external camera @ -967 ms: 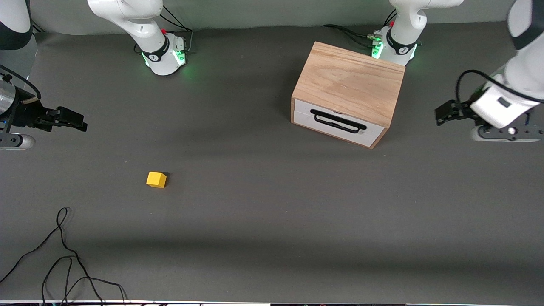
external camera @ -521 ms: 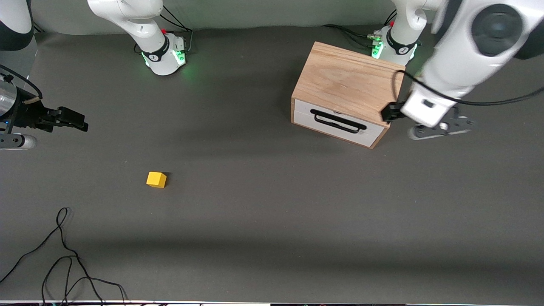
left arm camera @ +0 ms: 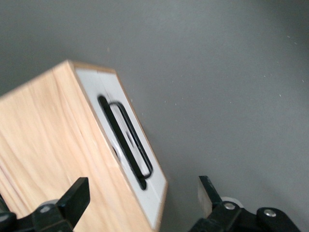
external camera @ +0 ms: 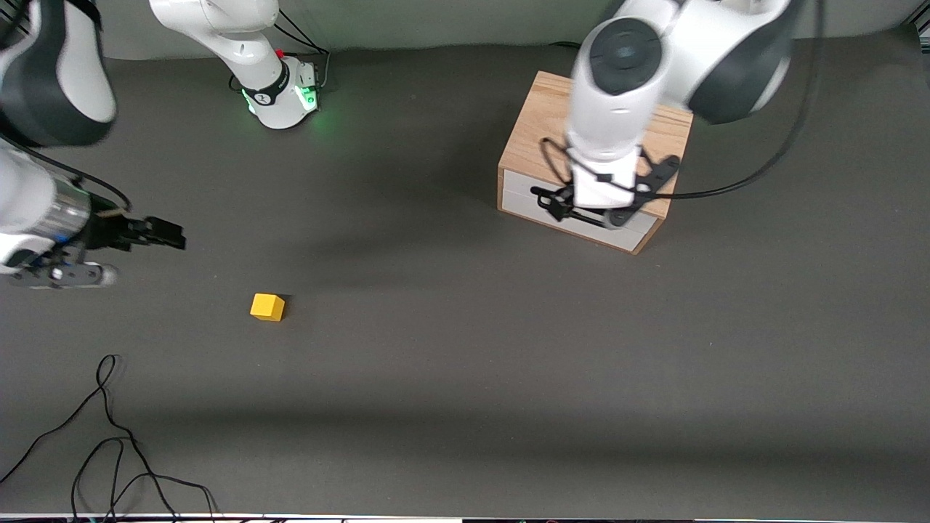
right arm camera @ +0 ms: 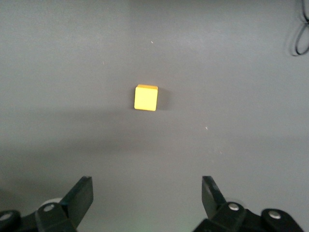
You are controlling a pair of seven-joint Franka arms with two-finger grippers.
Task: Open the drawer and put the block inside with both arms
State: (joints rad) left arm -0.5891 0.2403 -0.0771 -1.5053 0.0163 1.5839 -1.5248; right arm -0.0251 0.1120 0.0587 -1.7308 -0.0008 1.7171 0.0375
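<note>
The drawer is shut, its white front flush in the oak cabinet, which sits on the grey worktop toward the left arm's end. The left claw hangs over the drawer front, right above the black wire handle. In the left wrist view its fingers stand wide apart and hold nothing, with the handle running between them toward twelve o'clock, slightly canted.

The yellow block lies alone on the worktop toward the right arm's end, at about eight o'clock from the cabinet in the front view and nearer to the front camera. The right claw is over bare worktop at roughly ten o'clock from the block, well apart from it. Its fingers are spread wide and empty, and the right wrist view has the block sitting at twelve o'clock between them.

To my eye the step in hand is getting hold of the handle. To do it well, the left claw should twist until its fingers straddle the wire bar squarely, drop so one finger slips between bar and drawer face, close firmly, then pull straight out along the drawer's own line; the cabinet sits skewed on the worktop, so an angled pull could drag the whole box. The right claw can meanwhile centre over the block.
</note>
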